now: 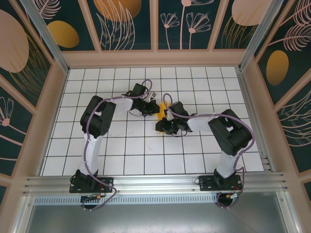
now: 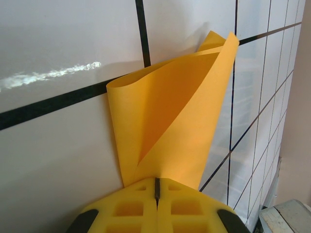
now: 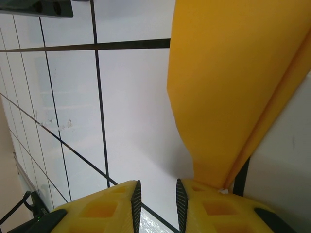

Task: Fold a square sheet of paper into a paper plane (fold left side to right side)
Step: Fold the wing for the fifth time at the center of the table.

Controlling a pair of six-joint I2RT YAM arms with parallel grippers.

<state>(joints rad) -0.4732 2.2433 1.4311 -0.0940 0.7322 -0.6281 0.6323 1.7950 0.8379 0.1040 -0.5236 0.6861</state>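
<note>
Closest to the left wrist camera we see the left gripper point(image 2: 156, 188), its two yellow fingers pressed together so that only a thin dark seam runs between them. Out of that seam rises the paper sheet point(image 2: 170, 111), orange-yellow, pinched at its lower edge and standing up off the table point(image 2: 58, 160). Its upper part curls over into a loose cone, with one corner pointing up and to the right. Behind it lies the white tabletop with its black grid lines.

From the right wrist camera we look past the right gripper point(image 3: 157, 194). Its yellow fingers stand a narrow way apart, bare white tile shows in the gap, and nothing sits between them. The sheet takes the upper right part of that view. A doubled edge runs down its right side, and it narrows to a corner that meets the top of the right-hand finger. We cannot tell whether that corner rests on the finger or merely passes just behind it.

From above, the left arm point(image 1: 97, 116) and the right arm point(image 1: 228, 131) reach inward to the middle of the gridded table. Their grippers sit near each other, the left one slightly farther from the bases. Between them we make out a small patch of the orange-yellow paper, mostly covered by the black wrists. Patterned panels point(image 1: 126, 24) with leaf and flower shapes wall in the table.
</note>
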